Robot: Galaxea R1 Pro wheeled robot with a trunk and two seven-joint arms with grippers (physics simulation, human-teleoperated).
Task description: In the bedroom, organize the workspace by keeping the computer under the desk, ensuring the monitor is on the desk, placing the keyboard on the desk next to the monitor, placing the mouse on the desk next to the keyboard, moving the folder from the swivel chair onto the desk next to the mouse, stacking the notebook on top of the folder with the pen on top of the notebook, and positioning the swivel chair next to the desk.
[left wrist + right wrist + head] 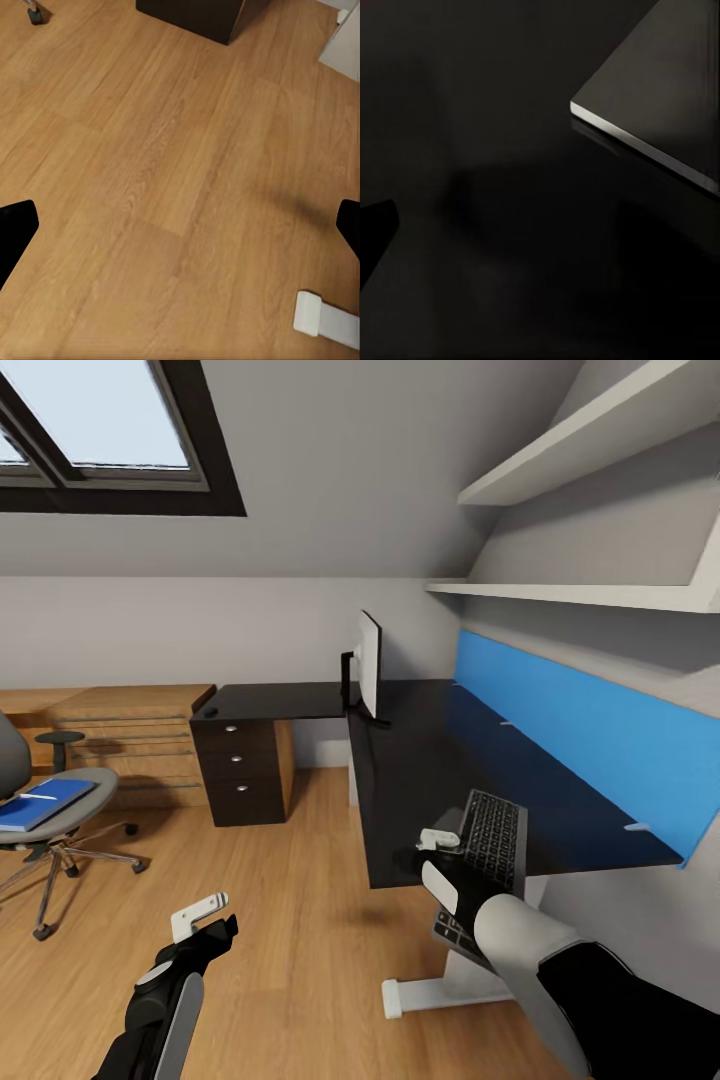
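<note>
Monitor (368, 663) and keyboard (491, 838) on desk (420, 780); folder (45, 803) still on chair (40, 815). Right hand (437, 842) by keyboard, grip unclear; left hand (205, 921) open, empty.

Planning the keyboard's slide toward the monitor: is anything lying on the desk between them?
Nothing visible: between the keyboard, beside the right gripper, and the monitor, the desk shows bare black top.
</note>
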